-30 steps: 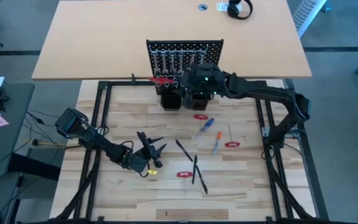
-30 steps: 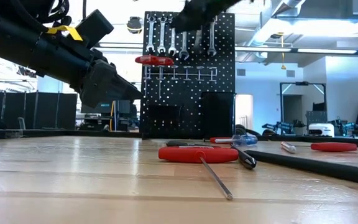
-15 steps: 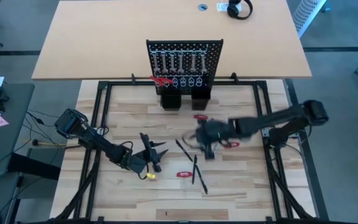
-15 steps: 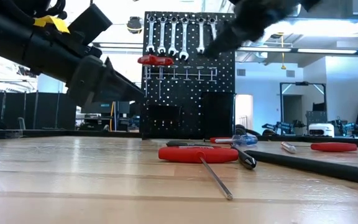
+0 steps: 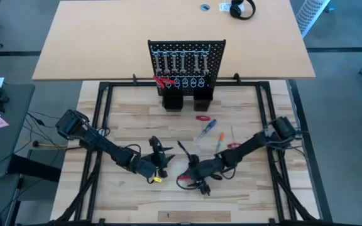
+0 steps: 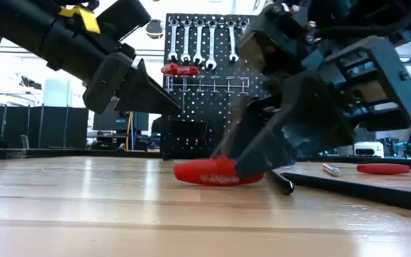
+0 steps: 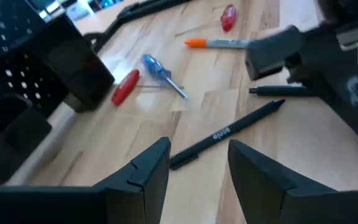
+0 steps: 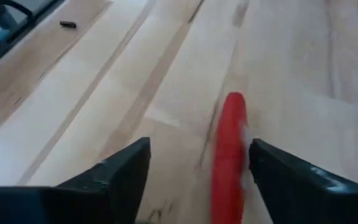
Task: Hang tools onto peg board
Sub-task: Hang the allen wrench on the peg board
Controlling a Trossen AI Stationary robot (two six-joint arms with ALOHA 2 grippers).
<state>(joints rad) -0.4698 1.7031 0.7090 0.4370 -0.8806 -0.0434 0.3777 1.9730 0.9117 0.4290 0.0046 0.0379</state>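
Right gripper (image 5: 192, 178) swung from peg board (image 5: 186, 58) down to red T-handle tool (image 6: 216, 172) at table front; fingers spread astride handle, not yet pinching; next pickup begun; left gripper (image 5: 159, 154) spread, hovering nearby.

Right gripper (image 5: 190, 177) low at the table front with fingers spread wide, left gripper (image 5: 162, 157) open too, raised just beside it.
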